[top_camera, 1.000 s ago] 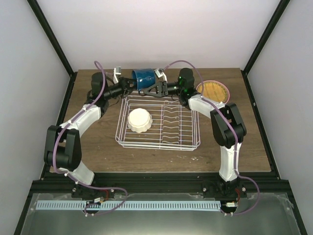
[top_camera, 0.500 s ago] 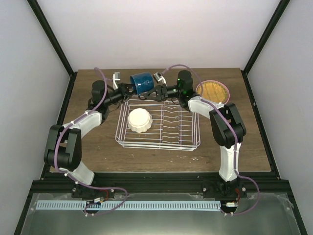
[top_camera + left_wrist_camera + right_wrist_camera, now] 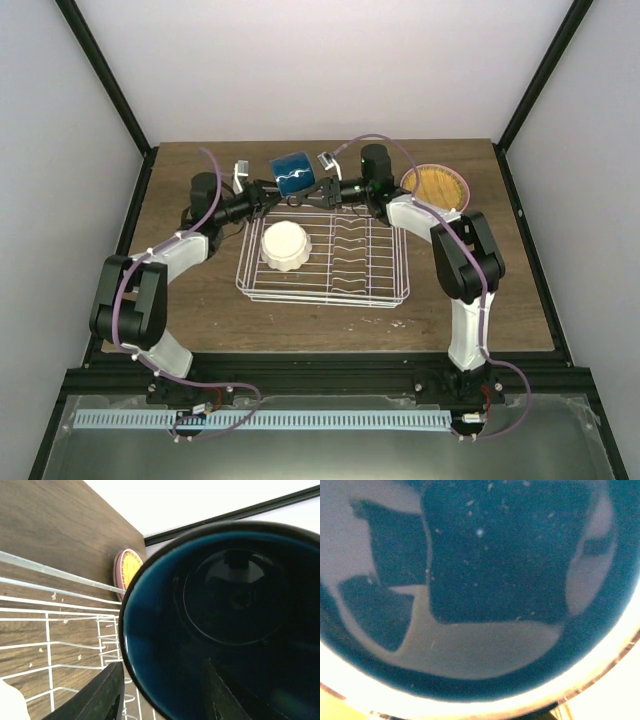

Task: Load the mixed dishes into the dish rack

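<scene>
Mug (image 3: 291,170) hangs sideways over the 12 o'clock rim of the dish rack (image 3: 320,298), mouth facing 9 o'clock where left claw (image 3: 267,188) straddles its lip spread apart; right claw (image 3: 320,190) sits at 3 o'clock, can't tell its grip.

Left arm (image 3: 180,245), right arm (image 3: 466,330): white shells, black joints, purple cables. Left pincer (image 3: 271,188), right pincer (image 3: 318,188) black.

**Table, walls and frame**

A dark brown wooden table (image 3: 200,300) fills the middle, with a few pale specks (image 3: 54,596) on its wood. Plain white walls (image 3: 320,70) rise behind the table and at both its sides. Black frame posts (image 3: 105,75) slant up from its far corners. Along its near edge runs a black rail (image 3: 320,378). Nearer still, a pale blue toothed strip (image 3: 300,420) lies on a grey metal shelf (image 3: 330,455).
</scene>
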Robot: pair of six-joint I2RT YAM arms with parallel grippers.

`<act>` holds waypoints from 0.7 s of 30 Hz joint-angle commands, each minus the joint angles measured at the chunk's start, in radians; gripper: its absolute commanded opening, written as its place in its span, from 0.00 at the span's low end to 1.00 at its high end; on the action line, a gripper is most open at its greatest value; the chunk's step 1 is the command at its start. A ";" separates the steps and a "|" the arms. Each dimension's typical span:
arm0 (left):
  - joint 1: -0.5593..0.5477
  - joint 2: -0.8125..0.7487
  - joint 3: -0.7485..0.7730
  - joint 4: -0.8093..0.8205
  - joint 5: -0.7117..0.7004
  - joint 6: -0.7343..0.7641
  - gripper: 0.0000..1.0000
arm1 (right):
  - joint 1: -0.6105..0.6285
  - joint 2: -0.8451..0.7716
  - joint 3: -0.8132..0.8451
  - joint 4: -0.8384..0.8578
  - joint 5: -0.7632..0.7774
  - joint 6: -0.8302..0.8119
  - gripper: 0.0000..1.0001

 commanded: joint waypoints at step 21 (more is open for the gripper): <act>0.235 -0.131 0.379 -0.996 -0.259 0.676 0.45 | -0.054 -0.141 0.312 -1.068 0.298 -0.872 0.01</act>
